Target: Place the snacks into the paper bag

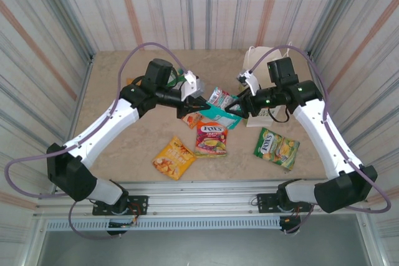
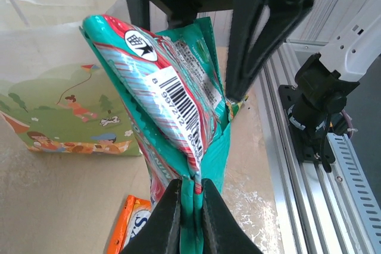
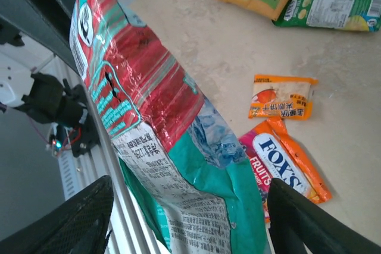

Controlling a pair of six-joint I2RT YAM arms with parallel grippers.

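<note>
Your left gripper sits closest to its wrist camera, with its two fingers pressed together on the bottom edge of the teal packet. That packet is the one with red stripes and a barcode on its face, and it is held up off the table near the middle, between your two arms.

Your right gripper meets the same packet from the other side. Its fingers stand wide apart, one on each side of the packet's flat face. You can't tell from these views whether either finger actually touches the packet.

The paper bag stands upright at the far right of the table, just behind your right arm. The held packet is near it but well outside its mouth.

The other snacks you can make out all lie flat on the table:
- The tiny orange sachet lies just below your left gripper.
- The pink-red FOX'S bag is a little nearer to you, at centre. One edge of it is orange.
- The yellow-orange bag lies to the left of the pink-red one, toward the near edge.
- The green FOX'S bag lies apart on the right, beside your right forearm.
</note>
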